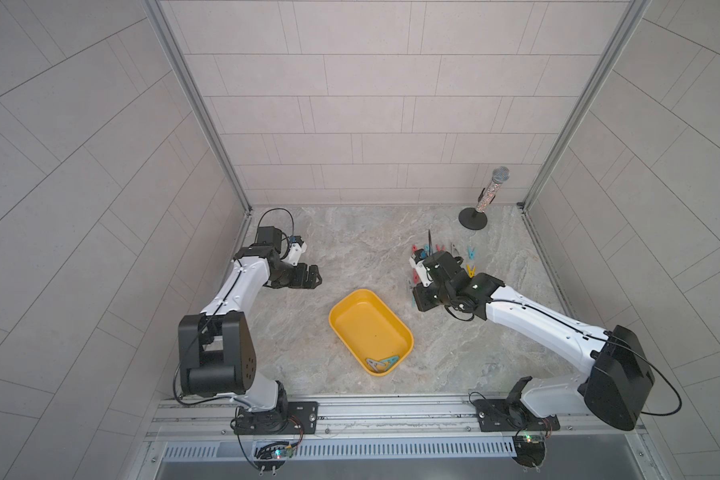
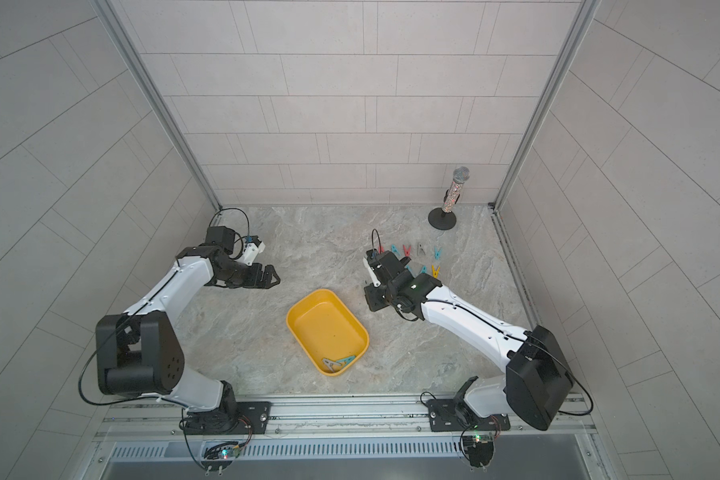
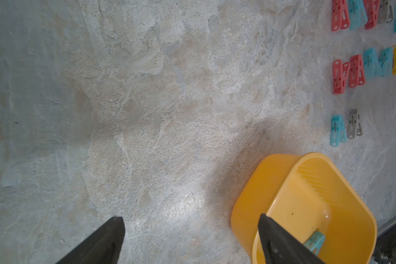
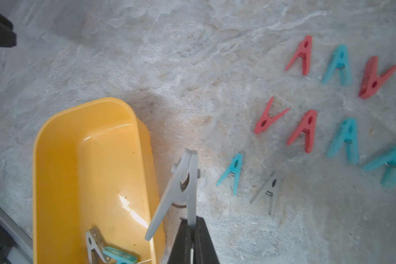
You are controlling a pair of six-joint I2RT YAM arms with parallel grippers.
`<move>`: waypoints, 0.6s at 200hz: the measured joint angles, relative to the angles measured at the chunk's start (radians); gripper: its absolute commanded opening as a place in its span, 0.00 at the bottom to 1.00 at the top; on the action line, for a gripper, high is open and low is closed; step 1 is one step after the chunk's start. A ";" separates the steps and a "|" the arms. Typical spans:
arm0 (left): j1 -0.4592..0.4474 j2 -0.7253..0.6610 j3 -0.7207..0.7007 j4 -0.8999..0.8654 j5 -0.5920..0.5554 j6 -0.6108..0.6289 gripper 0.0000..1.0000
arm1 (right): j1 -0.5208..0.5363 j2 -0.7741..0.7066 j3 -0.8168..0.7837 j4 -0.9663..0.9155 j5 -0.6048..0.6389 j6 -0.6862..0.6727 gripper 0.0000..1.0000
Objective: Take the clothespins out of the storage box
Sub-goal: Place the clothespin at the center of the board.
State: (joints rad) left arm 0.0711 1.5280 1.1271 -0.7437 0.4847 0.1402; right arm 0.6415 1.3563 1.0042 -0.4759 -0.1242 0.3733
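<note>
Jaws of R gripper (image 4: 191, 225) clenched on one leg of a grey plastic A-shaped clothespin (image 4: 181, 189), held just outside the long rim of the shallow yellow plastic storage box (image 4: 36, 160). L gripper (image 3: 190, 218) jaws spread wide, empty, over bare top. Nearest: box sits diagonal, its near corner close to the front rail w/o touching. A grey peg (image 1: 374, 365) & a teal peg (image 1: 389, 360) lie in that corner, rest of box floor bare. Mid: open marble-look tabletop (image 1: 350, 249) btw L gripper and box's far edge. Farther right: red, teal, grey & yellow pegs (image 4: 305, 129) laid in three rows, apart from box. Far right corner: glittery mic on round black stand (image 1: 485, 195).
</note>
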 measured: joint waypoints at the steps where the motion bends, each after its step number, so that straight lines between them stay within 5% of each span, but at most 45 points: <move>1: 0.000 0.000 0.000 0.000 0.000 0.000 0.99 | -0.005 -0.001 -0.002 0.000 -0.001 0.000 0.00; 120: -0.001 0.000 0.000 0.000 -0.061 -0.001 0.99 | -0.272 -0.052 -0.161 -0.079 -0.030 0.020 0.00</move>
State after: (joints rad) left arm 0.0704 1.5280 1.1271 -0.7441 0.4232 0.1394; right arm 0.3695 1.3041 0.8433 -0.5545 -0.1543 0.3935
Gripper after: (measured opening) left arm 0.992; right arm 0.058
